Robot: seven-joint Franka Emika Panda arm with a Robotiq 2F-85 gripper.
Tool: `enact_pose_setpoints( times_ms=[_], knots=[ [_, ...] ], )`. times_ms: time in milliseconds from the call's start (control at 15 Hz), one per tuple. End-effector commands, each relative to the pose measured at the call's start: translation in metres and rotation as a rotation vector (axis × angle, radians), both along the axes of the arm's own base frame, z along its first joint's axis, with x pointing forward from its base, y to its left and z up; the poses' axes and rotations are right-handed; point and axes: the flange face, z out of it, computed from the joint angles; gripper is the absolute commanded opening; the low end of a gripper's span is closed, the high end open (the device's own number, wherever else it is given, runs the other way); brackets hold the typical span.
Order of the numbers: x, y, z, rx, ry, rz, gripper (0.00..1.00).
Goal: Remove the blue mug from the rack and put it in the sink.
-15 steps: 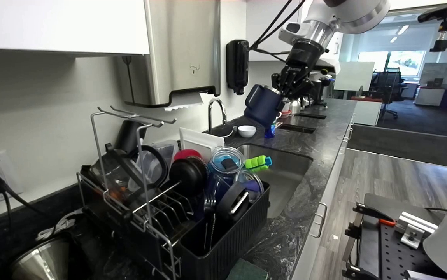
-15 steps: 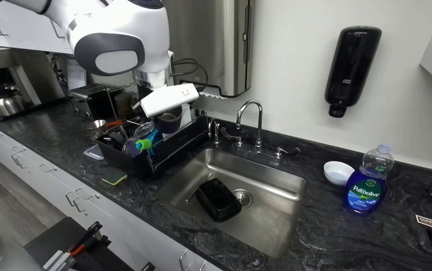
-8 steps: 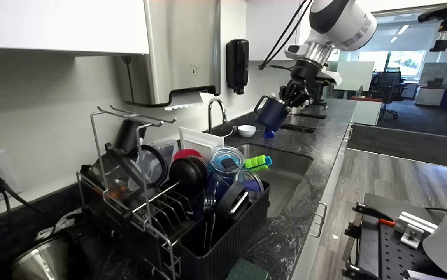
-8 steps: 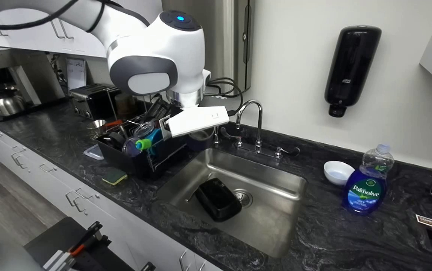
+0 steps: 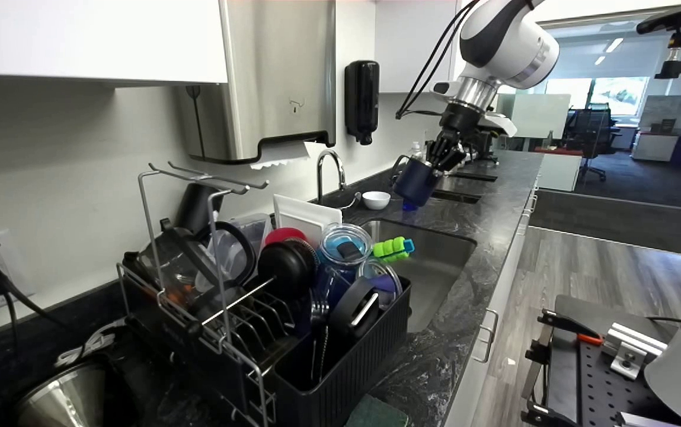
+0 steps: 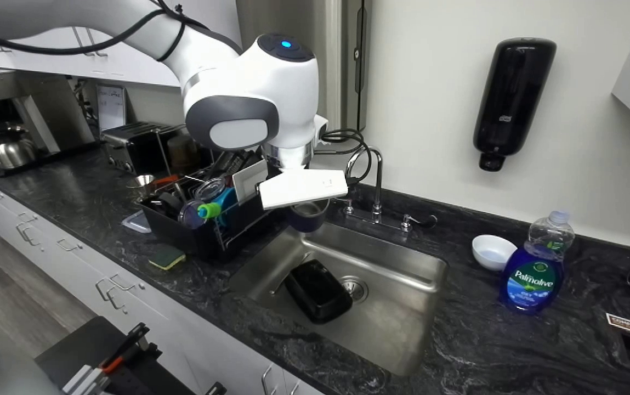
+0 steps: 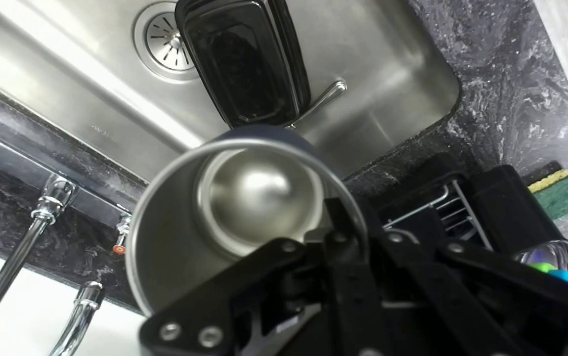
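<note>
The dark blue mug (image 5: 416, 182) is in my gripper (image 5: 437, 161), held tilted in the air. In an exterior view the mug (image 6: 307, 219) shows under the white wrist camera, at the sink's back corner near the rack. In the wrist view the mug (image 7: 165, 242) shows its steel inside. My gripper (image 7: 355, 222) is shut on its rim, one finger inside and one outside. The handle shows on the wall side in an exterior view. The steel sink (image 6: 386, 329) is below; it also shows in the wrist view (image 7: 372, 84). The dish rack (image 6: 194, 236) stands beside it.
In the sink lie a black container (image 6: 317, 291) and a metal utensil (image 7: 326, 101). The faucet (image 6: 379, 181) rises behind the sink. A white bowl (image 6: 493, 252) and a soap bottle (image 6: 534, 274) stand past it. A sponge (image 6: 166, 257) lies by the rack.
The arm has carried the mug away from the rack and downward to the sink's back corner. The grip on the mug looks unchanged. The rack and sink contents have not moved.
</note>
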Motion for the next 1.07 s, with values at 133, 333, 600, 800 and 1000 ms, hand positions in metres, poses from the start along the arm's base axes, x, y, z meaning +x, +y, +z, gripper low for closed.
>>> enact_pose_setpoints(
  times_ms=[133,333,600,800,1000],
  knots=[
    [0.0,0.0,0.0,0.0,0.001,-0.001,0.07],
    [0.0,0.0,0.0,0.0,0.001,-0.001,0.07],
    [0.009,0.007,-0.007,-0.009,0.017,-0.032,0.02],
    [0.018,-0.007,-0.026,-0.018,0.02,-0.12,0.02],
    [0.024,-0.03,-0.054,-0.043,0.015,-0.233,0.02]
  ],
)
